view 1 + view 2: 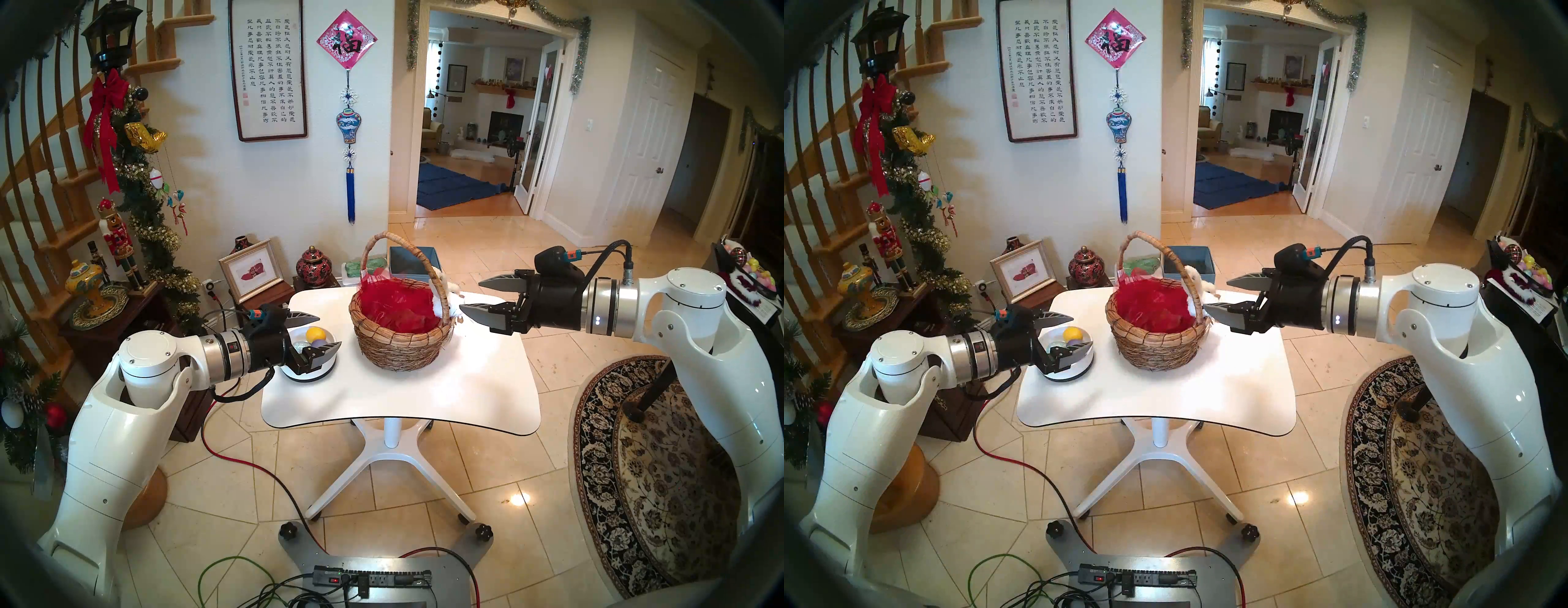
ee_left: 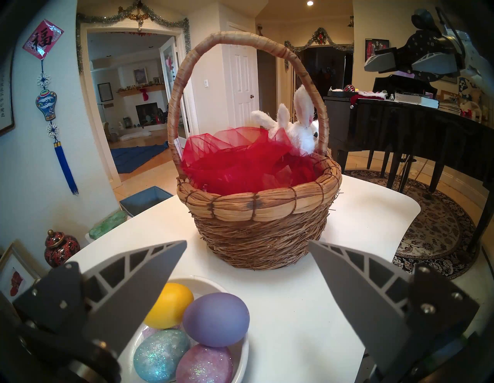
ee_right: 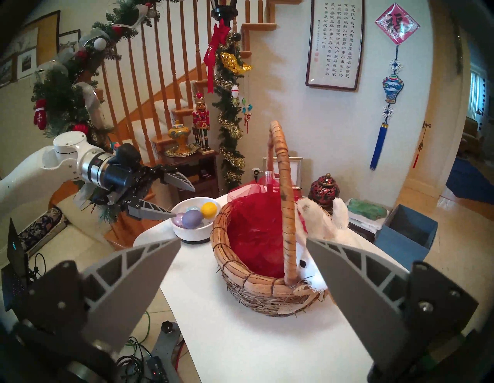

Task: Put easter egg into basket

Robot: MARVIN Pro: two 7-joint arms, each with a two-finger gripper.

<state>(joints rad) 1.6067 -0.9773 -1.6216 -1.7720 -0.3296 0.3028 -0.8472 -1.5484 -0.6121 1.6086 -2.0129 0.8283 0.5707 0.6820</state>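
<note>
A: Eggs (image 2: 187, 339) sit in a white bowl (image 3: 191, 235) just left of the basket (image 1: 399, 335); why?

B: Handy for the left gripper (image 1: 316, 335), fingers spread, empty, above them.

A: Right gripper (image 1: 477, 297)?

B: Spread too, beside the basket's bunny (image 2: 302, 133), clear of the opening.

**Item Count**

Table (image 1: 466, 382): one. Wicker basket (image 2: 256, 230): one, with one white plush bunny (image 2: 302, 133) on its rim. White bowl (image 3: 192, 235): one. Eggs in bowl: four clearly visible, namely yellow (image 2: 171, 305), purple (image 2: 216, 318), blue glitter (image 2: 160, 353), pink glitter (image 2: 204, 365); possibly a fifth beneath. Claws: two, left (image 1: 324, 331) and right (image 1: 473, 295).
</note>
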